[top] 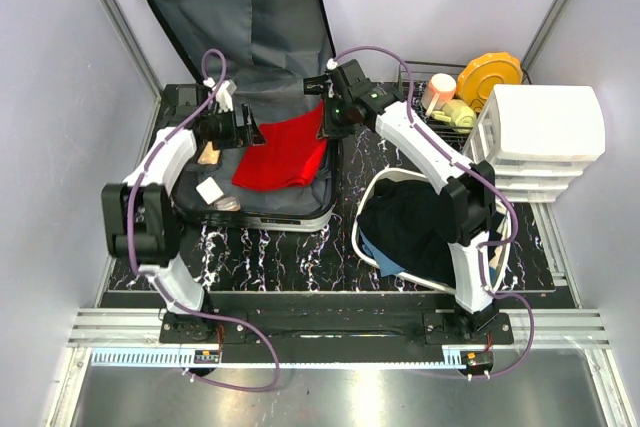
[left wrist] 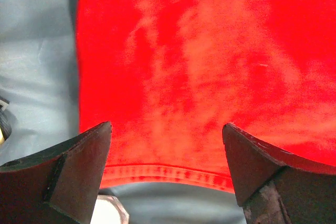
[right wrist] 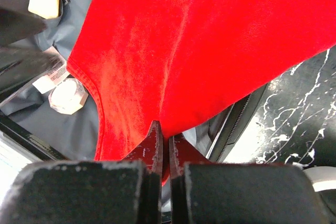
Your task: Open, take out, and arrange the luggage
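The right hand [right wrist: 164, 144] is pressed together on the edge of a red cloth [right wrist: 210, 40], so the cloth is pinched and held up on that side. The left hand [left wrist: 167, 127] is spread wide just over the same cloth. The luggage [top: 240, 17] is laid open at the back left of the bench [top: 300, 247], with the cloth partly inside it.

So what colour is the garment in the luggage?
Red garment, clearest in the right wrist view.

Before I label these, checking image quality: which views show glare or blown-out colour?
Top external: sharp, even light, sheen on the steel plate. Left wrist: cloth washed out in pale patches above the left tool. Right wrist: milder orange highlight on cloth above the right tool.
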You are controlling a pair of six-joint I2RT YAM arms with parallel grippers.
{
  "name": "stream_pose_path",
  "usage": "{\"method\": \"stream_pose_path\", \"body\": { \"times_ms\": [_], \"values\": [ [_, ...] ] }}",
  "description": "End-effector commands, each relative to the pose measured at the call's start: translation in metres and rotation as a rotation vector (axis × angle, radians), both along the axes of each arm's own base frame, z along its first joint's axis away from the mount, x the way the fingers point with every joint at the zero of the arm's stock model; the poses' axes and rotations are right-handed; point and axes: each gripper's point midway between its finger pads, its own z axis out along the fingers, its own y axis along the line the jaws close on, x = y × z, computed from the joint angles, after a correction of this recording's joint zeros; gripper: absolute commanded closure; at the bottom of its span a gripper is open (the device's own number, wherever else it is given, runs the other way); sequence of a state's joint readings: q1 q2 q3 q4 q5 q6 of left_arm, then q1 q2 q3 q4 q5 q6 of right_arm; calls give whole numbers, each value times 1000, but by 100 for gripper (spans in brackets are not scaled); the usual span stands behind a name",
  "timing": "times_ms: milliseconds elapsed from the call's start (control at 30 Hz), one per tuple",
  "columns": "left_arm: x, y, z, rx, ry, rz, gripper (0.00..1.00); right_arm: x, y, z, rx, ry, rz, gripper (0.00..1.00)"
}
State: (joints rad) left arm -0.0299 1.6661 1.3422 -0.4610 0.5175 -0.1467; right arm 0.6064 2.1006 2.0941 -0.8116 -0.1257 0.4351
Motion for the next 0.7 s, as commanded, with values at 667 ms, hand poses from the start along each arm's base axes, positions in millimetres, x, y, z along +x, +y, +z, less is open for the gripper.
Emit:
{"method": "stream_pose_path", "body": {
  "times_ms": [667],
  "values": [
    [17,-4,-96,-66,265,-8,1,22,-43,48,-54,-170,-47,100]
  ]
}}
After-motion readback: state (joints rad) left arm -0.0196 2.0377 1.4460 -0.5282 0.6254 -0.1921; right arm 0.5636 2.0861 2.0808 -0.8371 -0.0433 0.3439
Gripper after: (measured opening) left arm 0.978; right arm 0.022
